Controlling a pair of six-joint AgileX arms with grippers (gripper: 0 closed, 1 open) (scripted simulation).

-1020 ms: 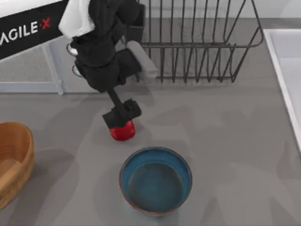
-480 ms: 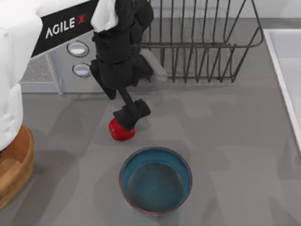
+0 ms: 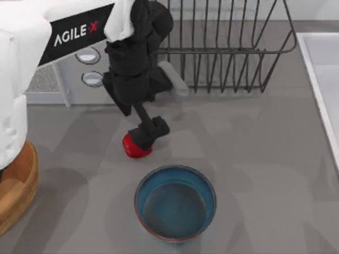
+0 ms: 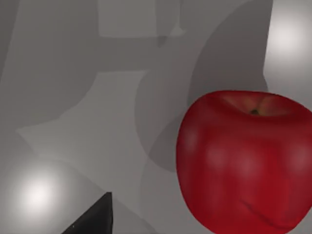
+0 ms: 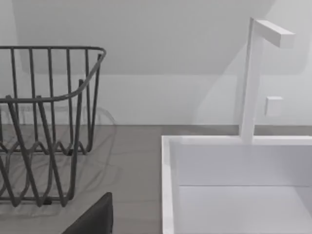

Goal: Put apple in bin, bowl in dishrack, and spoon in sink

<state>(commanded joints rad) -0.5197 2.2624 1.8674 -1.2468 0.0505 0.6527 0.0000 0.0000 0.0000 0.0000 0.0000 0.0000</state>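
The red apple (image 3: 135, 146) lies on the grey table, just behind the blue bowl (image 3: 175, 202). My left gripper (image 3: 149, 132) hangs right over the apple, open and holding nothing. In the left wrist view the apple (image 4: 246, 163) looms close, with bare table between it and one dark fingertip (image 4: 92, 222). The tan bin (image 3: 15, 188) sits at the left edge, partly under my left arm. The wire dishrack (image 3: 228, 50) stands at the back and the white sink (image 3: 320, 69) at the right. The spoon is out of view. My right gripper (image 5: 95, 219) is parked near the sink (image 5: 234, 185).
A white microwave with two round knobs (image 3: 91, 66) stands at the back left, behind my left arm. A white tap (image 5: 253, 78) rises behind the sink. Open grey table lies between the bowl and the sink.
My left arm has swung in from the left, so its white body now covers part of the bin. The gripper shifted slightly right over the apple. Apple and bowl have stayed put.
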